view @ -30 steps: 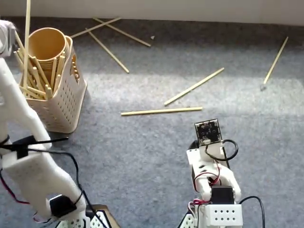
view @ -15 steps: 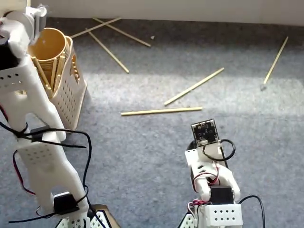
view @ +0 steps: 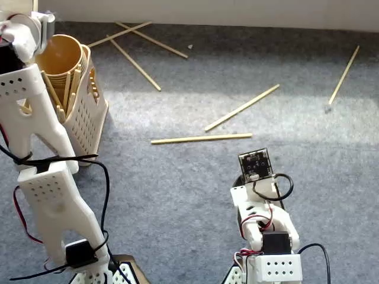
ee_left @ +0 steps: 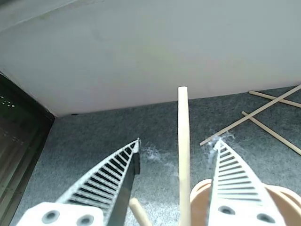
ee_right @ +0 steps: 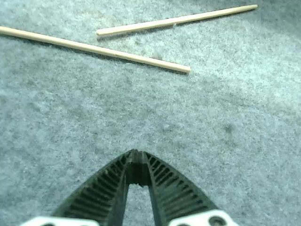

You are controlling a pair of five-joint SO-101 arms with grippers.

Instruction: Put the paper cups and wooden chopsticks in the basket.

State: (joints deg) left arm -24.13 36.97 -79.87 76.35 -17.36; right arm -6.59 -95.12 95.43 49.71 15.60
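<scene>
A white slotted basket (view: 83,127) stands at the far left and holds stacked paper cups (view: 59,52) and several wooden chopsticks (view: 66,94). My left gripper (ee_left: 178,146) hovers open above it. One chopstick (ee_left: 183,141) stands upright between the fingers, touching neither, beside a cup rim (ee_left: 200,193). Several more chopsticks lie on the grey carpet, among them one mid-floor (view: 201,139) and one angled (view: 241,107). My right gripper (ee_right: 136,162) is shut and empty, low over the carpet, short of two chopsticks (ee_right: 94,48) (ee_right: 174,19).
A white wall (ee_left: 141,52) runs along the far edge of the carpet behind the basket. Crossed chopsticks (view: 135,44) lie near that wall, and a lone one (view: 344,74) lies at the far right. The right arm's base (view: 269,260) sits at the front.
The left arm has swung from the left edge to above the basket. The right arm has barely shifted.
</scene>
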